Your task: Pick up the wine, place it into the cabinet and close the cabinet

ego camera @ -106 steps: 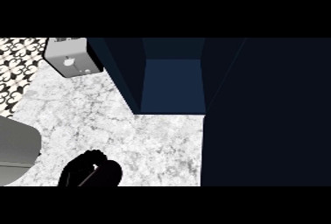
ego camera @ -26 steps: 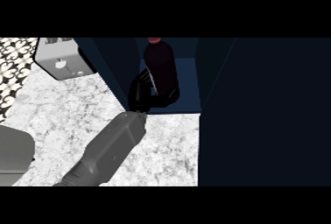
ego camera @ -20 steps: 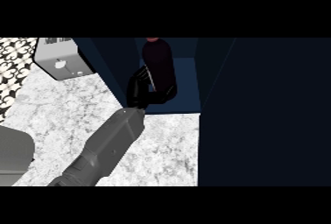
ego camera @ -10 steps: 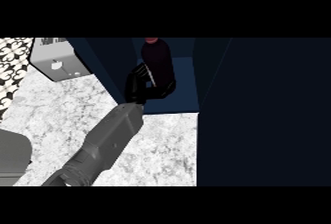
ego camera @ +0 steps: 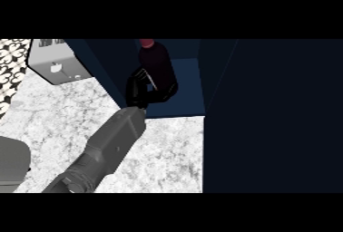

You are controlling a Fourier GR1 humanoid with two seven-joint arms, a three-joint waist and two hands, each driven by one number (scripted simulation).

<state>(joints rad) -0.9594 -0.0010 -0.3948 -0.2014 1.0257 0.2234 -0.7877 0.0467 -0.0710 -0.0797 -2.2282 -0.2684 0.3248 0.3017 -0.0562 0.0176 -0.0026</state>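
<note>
The wine bottle point(ego camera: 158, 61) is dark with a red top and stands inside the open dark blue cabinet point(ego camera: 186, 97), towards its left side. My left hand point(ego camera: 143, 89) reaches into the cabinet from the lower left. Its fingers and thumb are curled round the bottle's lower part, hiding the bottle's base. The grey forearm point(ego camera: 110, 145) slants across the marble counter point(ego camera: 164, 154). No right hand shows.
The cabinet's open door point(ego camera: 281, 113) fills the right side as a large dark panel. A grey box-shaped appliance point(ego camera: 57, 63) stands on the counter left of the cabinet's wall. A grey rounded shape point(ego camera: 12, 163) lies at the lower left edge.
Five seconds ago the cabinet stood empty, with the hand low over the counter. Over the last second the hand has moved the bottle a little to the left.
</note>
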